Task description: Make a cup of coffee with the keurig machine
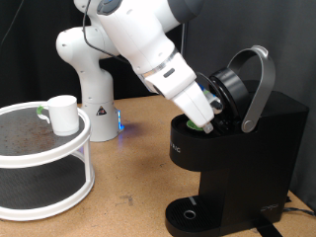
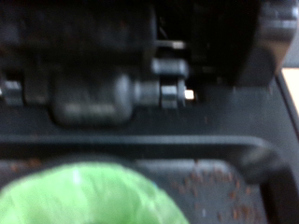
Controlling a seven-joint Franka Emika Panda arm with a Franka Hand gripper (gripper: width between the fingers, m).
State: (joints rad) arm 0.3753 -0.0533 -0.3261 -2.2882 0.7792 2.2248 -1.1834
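Green and blurred, the pod top [image 2: 79, 196] fills the near edge of the wrist view, too soft to show any print. Behind it sit dark machine parts, a round black fitting and a small bright pin, all out of focus. From that view the claw fingers do not show, so whether they are apart or clamped on the pod cannot be told.

From the exterior view, the claw [image 1: 204, 117] is sunk into the open brewing chamber of the keurig machine [image 1: 247, 163], a fingertip showing above the chamber rim and a sliver of green beside it. The grey lid handle [image 1: 259, 87] stands raised. Pale lettering on the machine's front is too small to read. Its round drip base [image 1: 190, 212] is cut off at the bottom edge.

The cup [image 1: 63, 114] stands on the top tier of a white round shelf [image 1: 54, 148], well apart from the machine, with bare wooden desk [image 1: 133, 163] between them.
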